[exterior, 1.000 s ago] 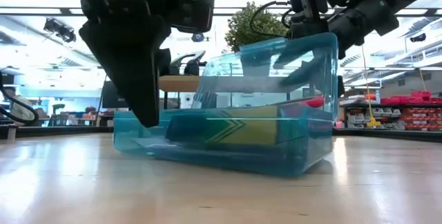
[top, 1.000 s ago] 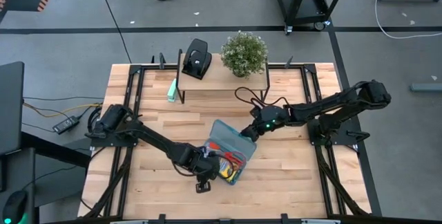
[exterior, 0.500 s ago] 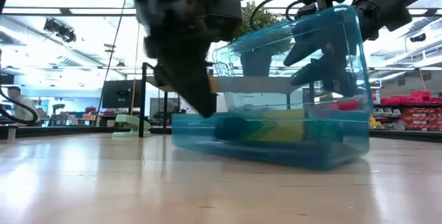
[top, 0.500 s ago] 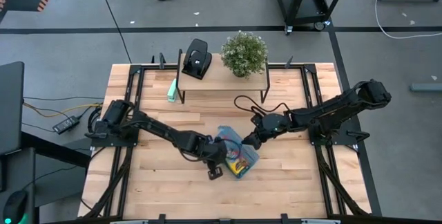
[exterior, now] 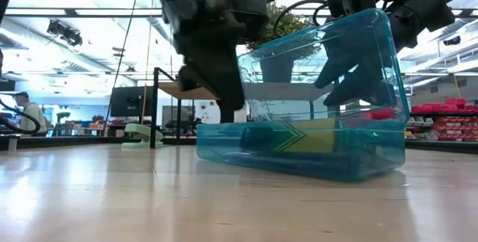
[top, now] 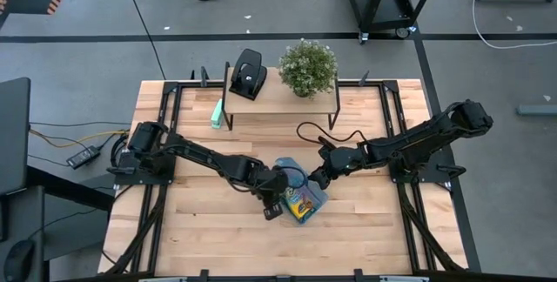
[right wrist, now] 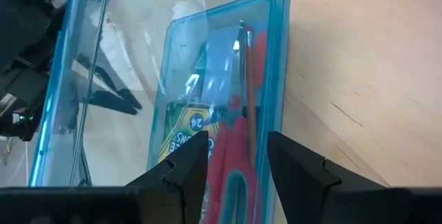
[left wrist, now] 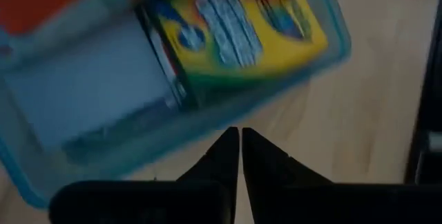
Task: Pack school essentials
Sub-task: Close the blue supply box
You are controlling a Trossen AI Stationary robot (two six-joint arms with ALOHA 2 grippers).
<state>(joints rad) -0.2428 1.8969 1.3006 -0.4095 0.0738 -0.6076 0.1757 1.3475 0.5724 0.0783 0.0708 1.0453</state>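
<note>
Since the see-through blue case [top: 300, 197] sits mid-table with its lid tipped up, you can see the yellow-green crayon box [left wrist: 235, 30], pale blue note pad [left wrist: 90, 86] and red-handled scissors [right wrist: 238, 158] inside. Left gripper [left wrist: 239, 141], fingers together, hangs just outside its wall. Right gripper [right wrist: 235, 156], fingers apart, straddles the lid edge.

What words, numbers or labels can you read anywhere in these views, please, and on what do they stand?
"24": on the yellow-green crayon box inside the blue case, seen in the right wrist view.
Printing on the crayon box's yellow face in the left wrist view: too blurred to read.
Green chevron marks on the box in the low view: a pattern, no text.
Black hole punch and mint-green block: no readable text.
</note>
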